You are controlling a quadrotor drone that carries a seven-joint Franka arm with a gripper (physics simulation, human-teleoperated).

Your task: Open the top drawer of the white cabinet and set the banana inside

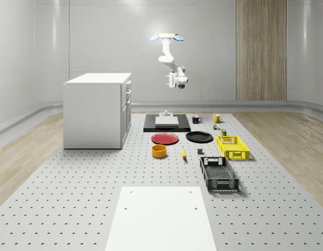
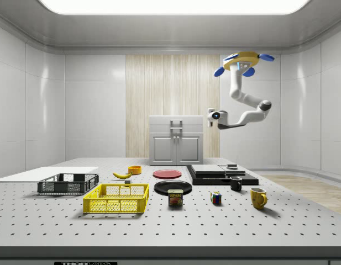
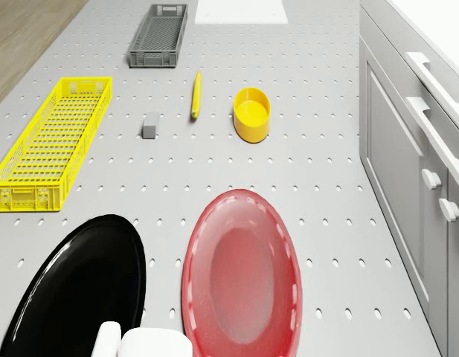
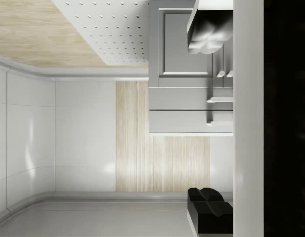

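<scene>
Drone (image 1: 166,37) hovers high above the black platform; its gripper (image 1: 170,80), empty with jaws apart, faces the white cabinet's (image 1: 98,110) shut top drawer (image 2: 176,120) across open air. Slim yellow banana (image 1: 183,152) lies on the tabletop.

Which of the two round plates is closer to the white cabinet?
The red plate. It lies between the black plate and the white cabinet.

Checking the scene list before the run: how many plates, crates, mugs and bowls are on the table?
Plates: 2, red plate, black plate
Crates: 2, yellow crate, grey crate
Mugs: 2, black mug, yellow mug
Bowls: 1, yellow bowl
Total: 7
</scene>
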